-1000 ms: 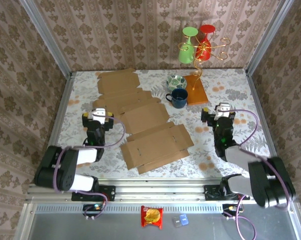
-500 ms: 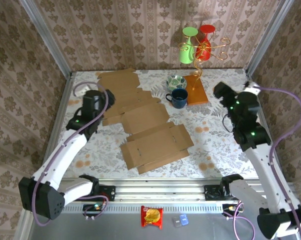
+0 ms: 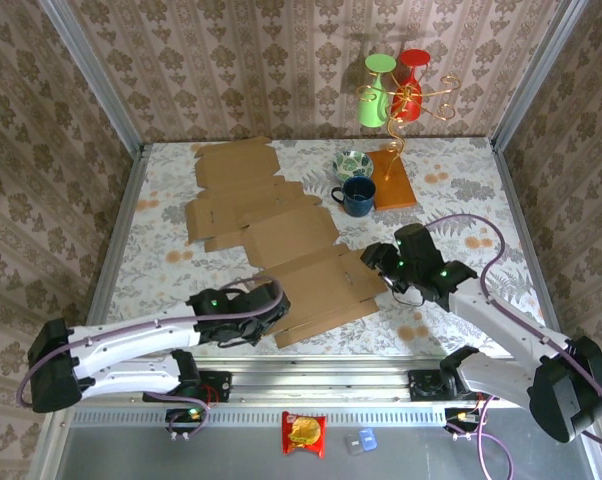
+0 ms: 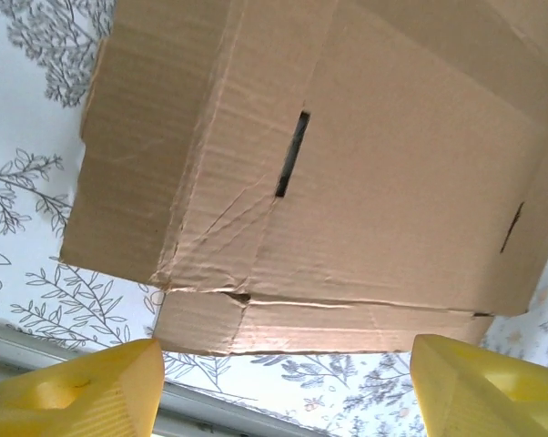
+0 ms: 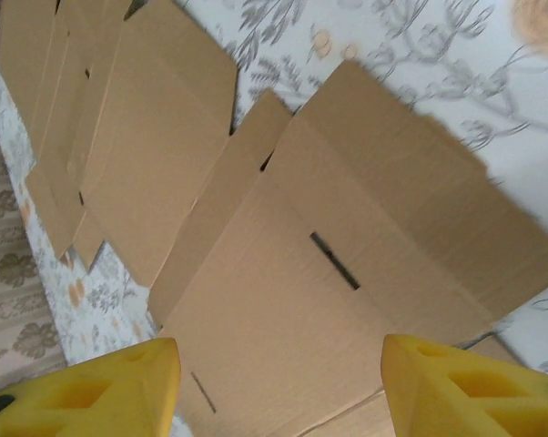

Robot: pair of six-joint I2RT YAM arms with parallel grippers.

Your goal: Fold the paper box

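Observation:
The paper box (image 3: 316,290) lies flat and unfolded on the floral table, a brown cardboard sheet with narrow slots. My left gripper (image 3: 269,300) hovers over its near left corner. In the left wrist view the box (image 4: 347,182) spreads ahead, and the left gripper (image 4: 288,391) is open, its yellow fingers (image 4: 83,396) wide apart over the near flap edge. My right gripper (image 3: 379,262) is above the box's right edge. In the right wrist view that gripper (image 5: 283,387) is open above the box (image 5: 347,273), with nothing between its fingers (image 5: 474,387).
More flat cardboard sheets (image 3: 236,190) lie at the back left, overlapping the box's far side. A blue mug (image 3: 358,196), a patterned bowl (image 3: 353,163) and an orange board (image 3: 393,180) holding a gold stand with cups (image 3: 396,95) sit behind. A metal rail (image 3: 311,365) borders the near edge.
Both arms have swung from raised positions at the table's sides down and inward to the near box. Both pairs of jaws have narrowed somewhat.

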